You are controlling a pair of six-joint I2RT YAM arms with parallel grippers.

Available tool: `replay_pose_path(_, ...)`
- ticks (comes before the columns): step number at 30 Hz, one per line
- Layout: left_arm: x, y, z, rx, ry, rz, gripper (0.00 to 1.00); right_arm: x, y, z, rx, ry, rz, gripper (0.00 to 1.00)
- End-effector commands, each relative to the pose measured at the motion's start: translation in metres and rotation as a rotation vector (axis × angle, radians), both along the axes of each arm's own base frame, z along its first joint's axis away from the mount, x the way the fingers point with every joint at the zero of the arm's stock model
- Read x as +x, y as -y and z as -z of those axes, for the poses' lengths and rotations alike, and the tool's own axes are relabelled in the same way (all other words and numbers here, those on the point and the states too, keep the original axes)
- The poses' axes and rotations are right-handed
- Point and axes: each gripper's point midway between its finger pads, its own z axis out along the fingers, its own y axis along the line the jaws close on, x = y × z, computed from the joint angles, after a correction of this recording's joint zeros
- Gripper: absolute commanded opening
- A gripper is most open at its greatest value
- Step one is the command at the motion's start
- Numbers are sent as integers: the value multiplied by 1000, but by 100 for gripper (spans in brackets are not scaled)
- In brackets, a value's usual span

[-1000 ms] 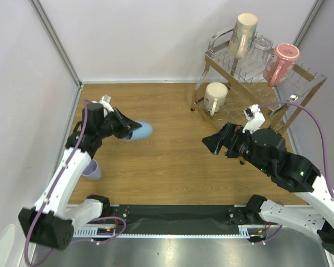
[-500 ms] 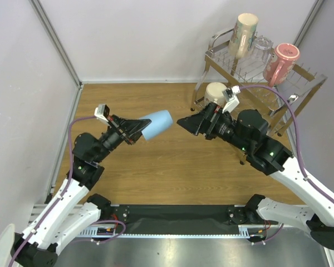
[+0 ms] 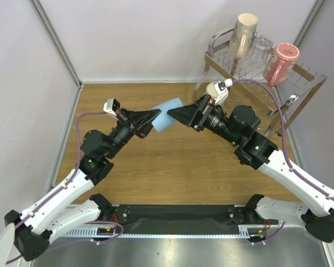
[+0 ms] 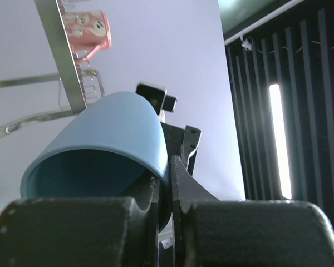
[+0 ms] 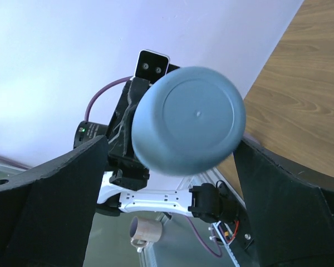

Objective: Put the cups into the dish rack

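My left gripper (image 3: 151, 119) is shut on the rim of the light-blue tumbler (image 3: 168, 115), one finger inside and one outside, and holds it in the air with its base toward the right arm. In the left wrist view the tumbler (image 4: 100, 139) fills the middle above the gripper (image 4: 166, 181). My right gripper (image 3: 180, 114) is open, its fingers either side of the tumbler's base (image 5: 189, 119) with gaps on both sides. The dish rack (image 3: 300, 75) stands at the far right with the beige mug (image 3: 243, 32), clear glass (image 3: 261, 47) and pink mug (image 3: 282, 62) on top and the white mug (image 3: 214, 89) below.
Grey walls close in the wooden table (image 3: 156, 172) on the left and at the back. A small cup with a lavender inside (image 5: 145, 230) shows below the left arm in the right wrist view. The pink mug (image 4: 89, 30) and a rack bar (image 4: 61, 61) show in the left wrist view.
My left gripper carried the tumbler further up and to the right. My right gripper swung left until its open fingers flank the tumbler's base.
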Motion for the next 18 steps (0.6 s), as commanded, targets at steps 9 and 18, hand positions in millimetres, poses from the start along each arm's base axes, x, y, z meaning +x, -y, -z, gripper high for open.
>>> replay_pose_path(9,-19,-3,-36,-103,64,17,0,6,-7,-14,63,-27,-5,95)
replay_pose_path(18,-20,-1,-29,-107,51,23,0,13,0,-12,59,-43,46,73)
